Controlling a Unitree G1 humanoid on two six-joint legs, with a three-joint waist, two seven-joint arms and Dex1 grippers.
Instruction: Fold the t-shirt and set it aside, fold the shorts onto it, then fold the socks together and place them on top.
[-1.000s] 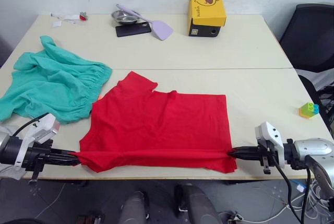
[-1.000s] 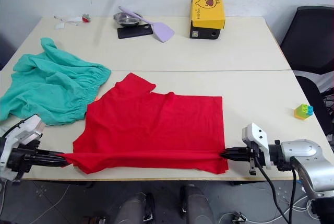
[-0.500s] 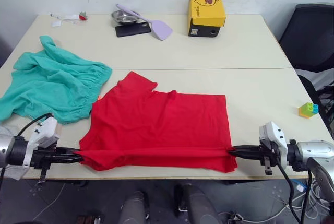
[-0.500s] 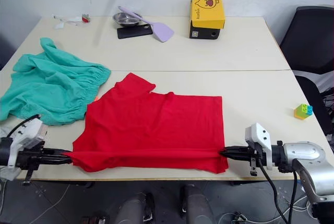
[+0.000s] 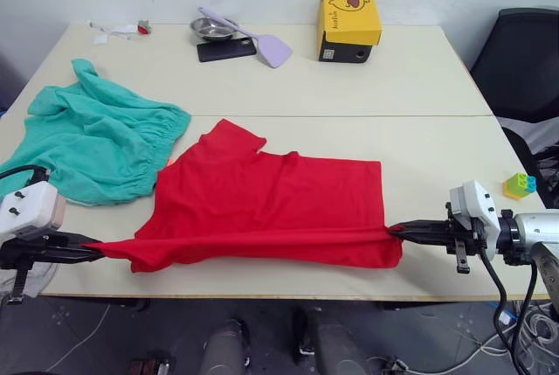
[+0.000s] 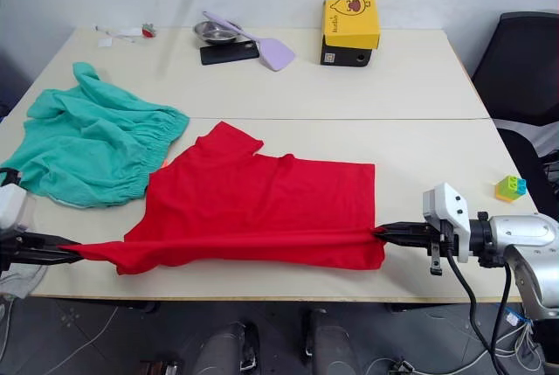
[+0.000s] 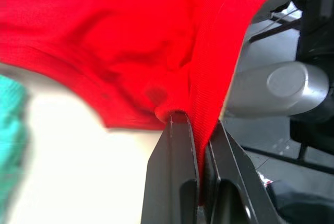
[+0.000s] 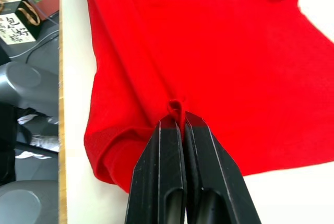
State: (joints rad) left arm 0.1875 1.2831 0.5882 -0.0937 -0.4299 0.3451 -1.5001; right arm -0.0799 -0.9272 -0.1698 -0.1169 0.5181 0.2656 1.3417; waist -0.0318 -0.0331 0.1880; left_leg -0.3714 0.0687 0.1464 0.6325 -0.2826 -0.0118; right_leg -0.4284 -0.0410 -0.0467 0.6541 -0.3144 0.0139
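The shirt [image 5: 271,209] lies near the table's [image 5: 419,86] front edge, its near fold drawn taut between 2 grippers. The left gripper [image 5: 90,250] and right gripper [image 5: 402,230] are each clamped on an end. Light and limp, it should sag unless held at both ends.

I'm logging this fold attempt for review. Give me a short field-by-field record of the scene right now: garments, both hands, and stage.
shirt: red, spread on the near table, its near edge pulled taut between both hands
left hand: shut on the shirt's left end, just off the table's near edge
right hand: shut on the shirt's right end
shorts: teal, crumpled, left of the shirt, unfolded
far table: yellow box, bowl, lilac spatula
toy blocks: right edge of the table
stage: shirt fold under way; shorts untouched
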